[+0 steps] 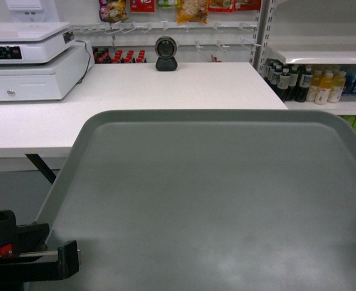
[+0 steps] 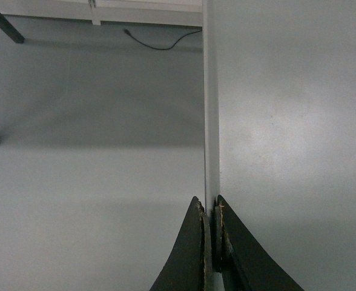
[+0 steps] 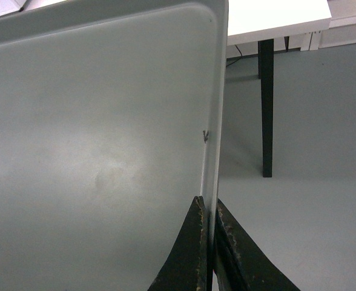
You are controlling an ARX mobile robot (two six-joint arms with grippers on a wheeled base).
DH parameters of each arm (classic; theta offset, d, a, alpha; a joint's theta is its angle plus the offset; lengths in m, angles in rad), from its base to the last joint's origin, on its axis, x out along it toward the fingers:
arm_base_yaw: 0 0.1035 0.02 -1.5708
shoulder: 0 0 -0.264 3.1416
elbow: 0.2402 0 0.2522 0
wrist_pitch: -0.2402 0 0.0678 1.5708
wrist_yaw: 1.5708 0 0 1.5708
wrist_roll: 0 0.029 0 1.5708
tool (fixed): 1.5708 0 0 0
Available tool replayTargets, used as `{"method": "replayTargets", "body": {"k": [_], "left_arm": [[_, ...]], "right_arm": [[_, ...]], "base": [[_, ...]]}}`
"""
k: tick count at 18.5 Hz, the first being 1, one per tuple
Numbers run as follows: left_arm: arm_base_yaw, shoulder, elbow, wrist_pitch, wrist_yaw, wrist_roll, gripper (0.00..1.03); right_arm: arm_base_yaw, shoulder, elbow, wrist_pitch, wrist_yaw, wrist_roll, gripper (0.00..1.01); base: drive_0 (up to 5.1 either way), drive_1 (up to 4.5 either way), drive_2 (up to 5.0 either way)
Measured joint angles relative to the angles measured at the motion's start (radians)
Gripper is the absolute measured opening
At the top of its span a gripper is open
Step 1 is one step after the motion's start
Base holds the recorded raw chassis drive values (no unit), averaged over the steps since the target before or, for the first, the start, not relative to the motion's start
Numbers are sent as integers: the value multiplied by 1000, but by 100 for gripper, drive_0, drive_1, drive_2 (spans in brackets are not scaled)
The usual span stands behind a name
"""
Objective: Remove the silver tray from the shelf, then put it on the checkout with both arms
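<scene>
Head view: silver tray (image 1: pixel 226 200) fills foreground, checkout (image 1: pixel 166 91) w/ scanner (image 1: pixel 166 53) beyond.

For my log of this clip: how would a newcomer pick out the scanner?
Find the white checkout beyond the grey tray. At its far edge, near the middle, stands the scanner. It is small, round and black on a stand, unlike the boxy white register to its left.

White checkout (image 1: pixel 166 91) bears scanner (image 1: pixel 166 54) (black) and register (image 1: pixel 29 60)

Black left tool (image 1: pixel 69 257), red-tagged black wrist block, worn tapered black fingers (image 2: pixel 193 254)
</scene>
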Motion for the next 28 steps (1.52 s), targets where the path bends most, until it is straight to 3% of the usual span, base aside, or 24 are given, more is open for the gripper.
{"method": "replayTargets", "body": {"k": [28], "left_arm": [[0, 1, 0, 1, 0, 2, 2]], "right_arm": [[0, 1, 0, 1, 0, 0, 3]], "base": [[-2, 427, -432]]}}
